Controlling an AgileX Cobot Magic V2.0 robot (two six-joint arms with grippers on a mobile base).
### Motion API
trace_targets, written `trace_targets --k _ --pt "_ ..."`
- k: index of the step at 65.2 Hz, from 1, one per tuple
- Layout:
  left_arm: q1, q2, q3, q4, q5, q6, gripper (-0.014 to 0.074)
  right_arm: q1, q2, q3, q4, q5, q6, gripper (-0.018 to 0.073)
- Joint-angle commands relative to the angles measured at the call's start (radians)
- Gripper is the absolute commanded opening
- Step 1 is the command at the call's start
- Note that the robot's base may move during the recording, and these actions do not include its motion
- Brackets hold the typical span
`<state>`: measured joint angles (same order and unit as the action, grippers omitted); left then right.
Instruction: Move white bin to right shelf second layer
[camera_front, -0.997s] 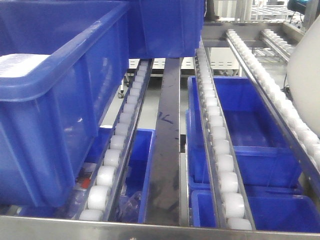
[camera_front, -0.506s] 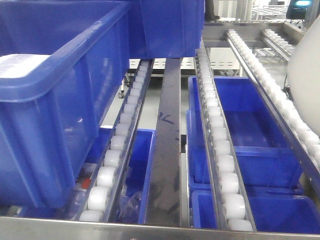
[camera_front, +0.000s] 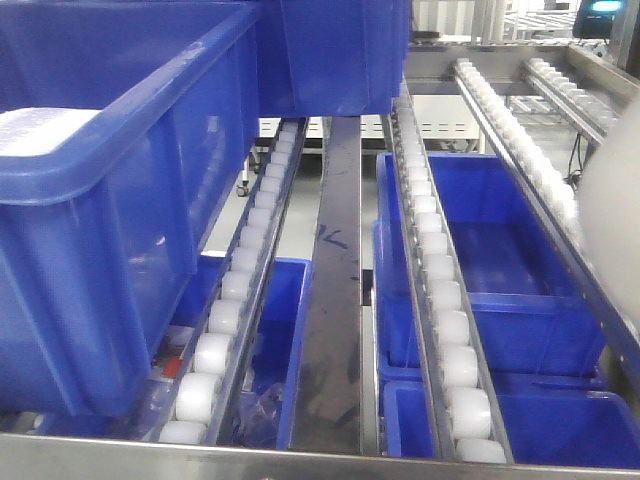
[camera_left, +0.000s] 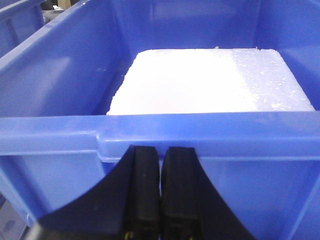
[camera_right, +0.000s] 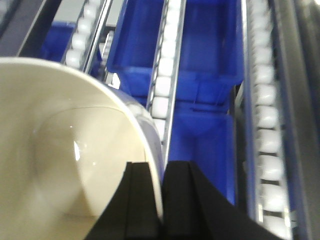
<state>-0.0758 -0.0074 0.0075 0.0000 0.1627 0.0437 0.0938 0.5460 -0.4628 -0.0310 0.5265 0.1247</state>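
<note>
Right pincer (camera_right: 161, 200) clamped on glossy white bin (camera_right: 60, 165) rim (rounded, smooth), above white roller lanes (camera_right: 162, 85), left pincer (camera_left: 161, 195) closed

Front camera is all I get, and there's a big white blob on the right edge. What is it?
Observer: It's the white bin; the right wrist view shows its glossy, empty inside.
Child: Is the robot holding it?
Observer: Yes, the right gripper is pinched on its rim, one finger inside and one outside.
Child: What's the other hand doing?
Observer: The left gripper is shut, sitting just below a blue crate's rim.
Child: Anything in that crate?
Observer: A white foam block.
</note>
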Motion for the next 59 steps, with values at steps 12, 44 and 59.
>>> trace_targets --k 12,44,59 --pt "-0.006 -0.016 0.037 0.0 -0.085 -0.005 0.0085 -0.004 0.241 -0.03 0.114 -0.243 0.0 0.0049" --pt "-0.006 -0.016 0.037 0.0 -0.085 -0.005 0.0085 -0.004 0.504 -0.03 0.163 -0.365 0.03 0.0059" --pt "-0.006 -0.016 0.037 0.0 -0.085 -0.005 0.0085 -0.004 0.508 -0.03 0.167 -0.36 0.03 0.0187"
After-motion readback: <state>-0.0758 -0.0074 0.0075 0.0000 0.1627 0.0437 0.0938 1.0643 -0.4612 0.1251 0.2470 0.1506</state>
